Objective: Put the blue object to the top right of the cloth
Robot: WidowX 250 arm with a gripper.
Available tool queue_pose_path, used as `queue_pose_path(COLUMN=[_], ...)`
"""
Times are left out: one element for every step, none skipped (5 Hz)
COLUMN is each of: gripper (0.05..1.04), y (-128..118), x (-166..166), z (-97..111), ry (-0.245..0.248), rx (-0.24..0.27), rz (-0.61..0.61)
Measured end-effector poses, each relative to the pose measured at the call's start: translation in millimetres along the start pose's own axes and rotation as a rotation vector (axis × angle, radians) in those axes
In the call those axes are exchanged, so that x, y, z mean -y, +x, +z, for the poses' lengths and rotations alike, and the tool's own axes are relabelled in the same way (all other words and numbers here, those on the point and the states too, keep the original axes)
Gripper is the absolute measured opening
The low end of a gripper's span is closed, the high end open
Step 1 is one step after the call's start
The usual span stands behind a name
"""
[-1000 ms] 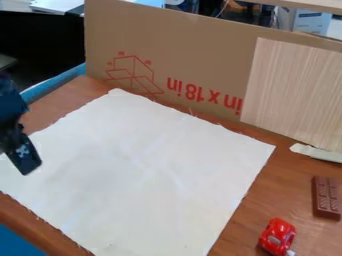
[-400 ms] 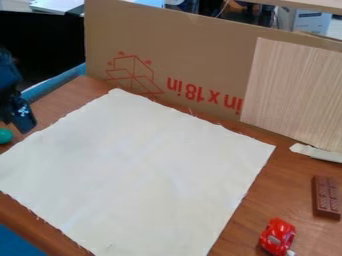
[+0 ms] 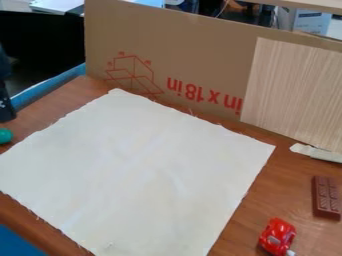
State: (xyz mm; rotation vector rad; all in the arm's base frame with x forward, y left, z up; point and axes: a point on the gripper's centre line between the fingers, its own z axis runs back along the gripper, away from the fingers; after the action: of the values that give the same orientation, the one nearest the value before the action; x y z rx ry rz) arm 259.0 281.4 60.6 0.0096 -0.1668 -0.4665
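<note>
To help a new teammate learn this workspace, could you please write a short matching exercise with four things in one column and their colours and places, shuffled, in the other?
Things
1. Cloth
2. Toy car
3. Chocolate bar
4. Wood-grain board

Colours and places
A. Brown, lying near the view's right edge
B. Pale tan, upright at the back right
C. Off-white, spread flat over the middle of the table
D. Red, near the view's bottom edge, right of the middle

Right pairs: 1-C, 2-D, 3-A, 4-B
</note>
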Motion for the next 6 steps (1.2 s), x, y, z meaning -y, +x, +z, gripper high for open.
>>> queue_pose_path(gripper=[0.999, 0.999, 0.999, 0.999, 0.999, 0.999], y=[-1, -10, -25, -30, -32, -38], x=[-15, -20, -23, -22, -22, -15], z=[-3, -1, -9, -17, -19, -29], ry=[0.033, 0.050, -0.005, -0.029, -0.034, -0.040], rx=[-0.015, 0.038, 0.041, 0.027, 0.025, 0.007], rz=[-0.177, -0.301, -0.381, -0.430, -0.492, -0.510])
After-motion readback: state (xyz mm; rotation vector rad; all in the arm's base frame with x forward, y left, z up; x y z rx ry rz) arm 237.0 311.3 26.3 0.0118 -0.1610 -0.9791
